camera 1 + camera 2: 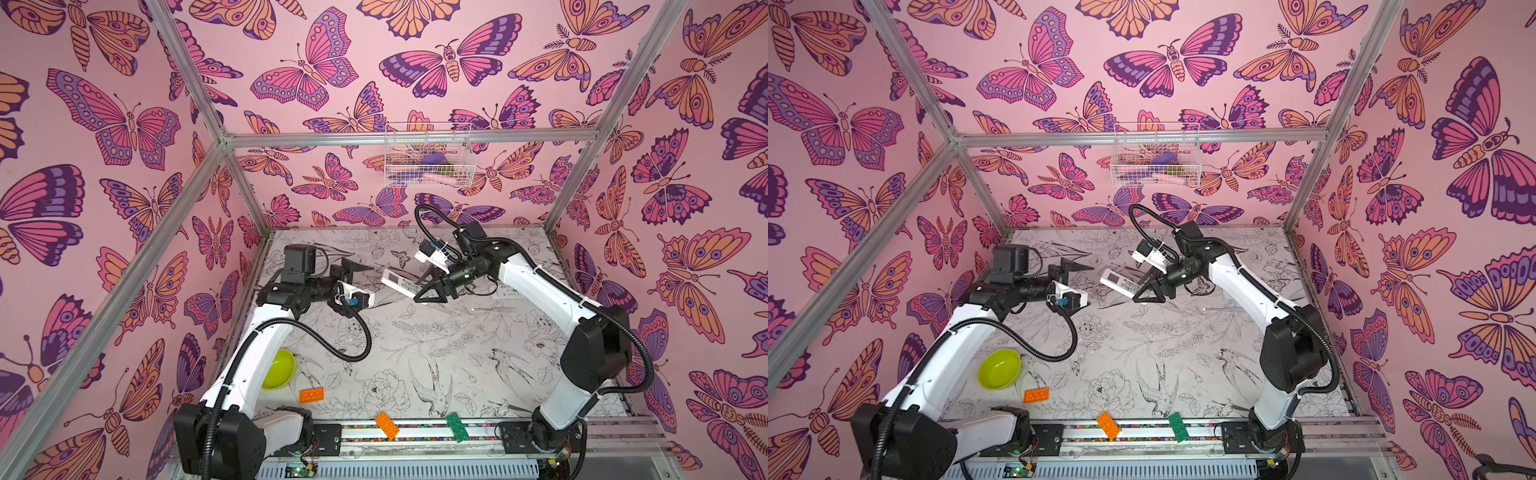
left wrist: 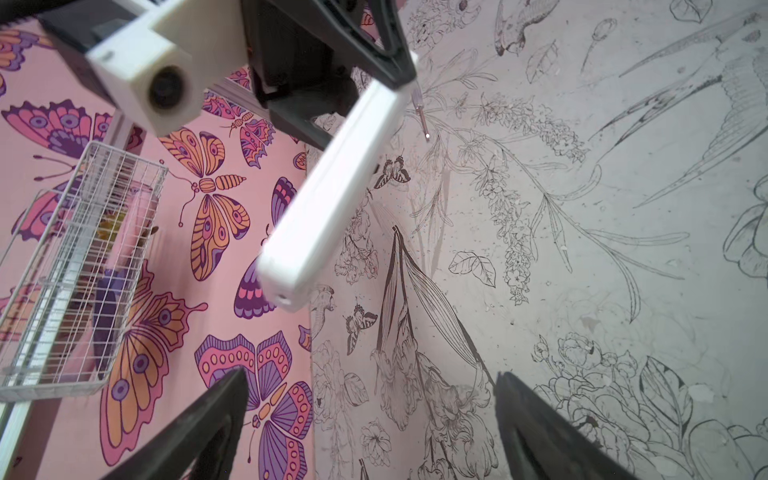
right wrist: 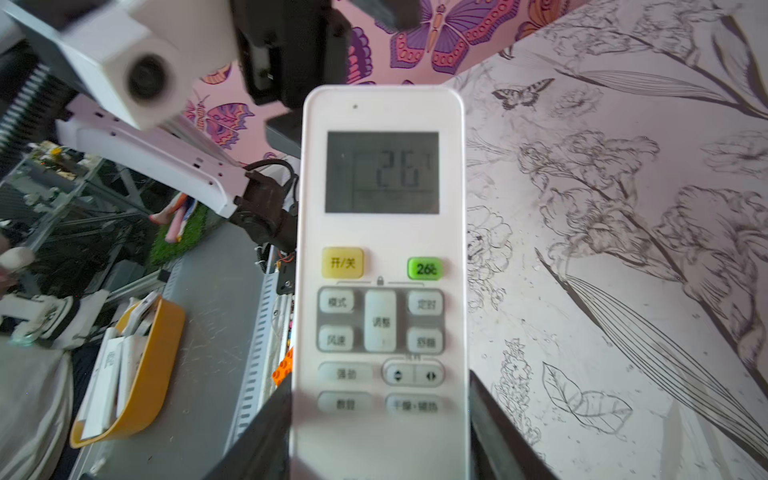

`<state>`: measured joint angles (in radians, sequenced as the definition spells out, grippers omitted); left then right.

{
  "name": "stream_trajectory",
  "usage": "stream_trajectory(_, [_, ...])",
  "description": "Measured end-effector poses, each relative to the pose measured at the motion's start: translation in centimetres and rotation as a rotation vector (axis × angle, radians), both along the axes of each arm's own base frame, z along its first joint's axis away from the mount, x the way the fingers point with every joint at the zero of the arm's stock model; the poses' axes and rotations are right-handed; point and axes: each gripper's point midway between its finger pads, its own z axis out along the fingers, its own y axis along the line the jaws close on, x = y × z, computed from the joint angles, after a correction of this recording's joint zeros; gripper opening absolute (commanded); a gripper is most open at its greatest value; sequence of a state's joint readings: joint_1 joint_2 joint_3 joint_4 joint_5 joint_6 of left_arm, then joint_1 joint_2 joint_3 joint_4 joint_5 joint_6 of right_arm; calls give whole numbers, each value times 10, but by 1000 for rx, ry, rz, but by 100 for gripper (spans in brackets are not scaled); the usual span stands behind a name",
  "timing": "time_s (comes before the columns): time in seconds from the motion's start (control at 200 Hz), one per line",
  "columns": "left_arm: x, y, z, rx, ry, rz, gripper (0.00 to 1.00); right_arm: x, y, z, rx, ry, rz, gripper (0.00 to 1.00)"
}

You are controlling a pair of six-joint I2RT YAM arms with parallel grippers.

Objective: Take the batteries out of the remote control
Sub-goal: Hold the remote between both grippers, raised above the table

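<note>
My right gripper (image 1: 417,286) (image 1: 1138,289) (image 3: 379,380) is shut on the lower end of the white remote control (image 1: 399,284) (image 1: 1119,282) (image 3: 380,249) and holds it above the table. The remote's screen and buttons face the right wrist camera. In the left wrist view the remote control (image 2: 332,195) shows only its thin side and top end. My left gripper (image 1: 361,270) (image 1: 1075,266) (image 2: 370,374) stands open and empty a short way to the remote's left, pointing at it. The batteries are hidden.
A thin clear-handled tool (image 1: 494,309) (image 1: 1221,309) (image 2: 420,112) lies on the table under the right arm. A green bowl (image 1: 278,370) and an orange brick (image 1: 311,395) sit front left. Another orange brick (image 1: 386,426) and a green brick (image 1: 457,428) lie on the front rail. A wire basket (image 1: 428,156) hangs on the back wall.
</note>
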<state>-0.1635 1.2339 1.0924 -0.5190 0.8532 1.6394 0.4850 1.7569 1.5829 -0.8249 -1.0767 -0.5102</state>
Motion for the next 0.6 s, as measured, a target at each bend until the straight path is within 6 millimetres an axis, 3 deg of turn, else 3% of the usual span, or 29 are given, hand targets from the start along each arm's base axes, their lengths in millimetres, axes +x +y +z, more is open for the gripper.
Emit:
stream_trajectory(0.326, [-5, -20, 3, -49, -62, -115, 81, -8, 5, -16, -14, 44, 85, 16])
stream_trajectory(0.601, [-9, -37, -12, -56, -31, -188, 67, -14, 7, -19, -13, 40, 114, 16])
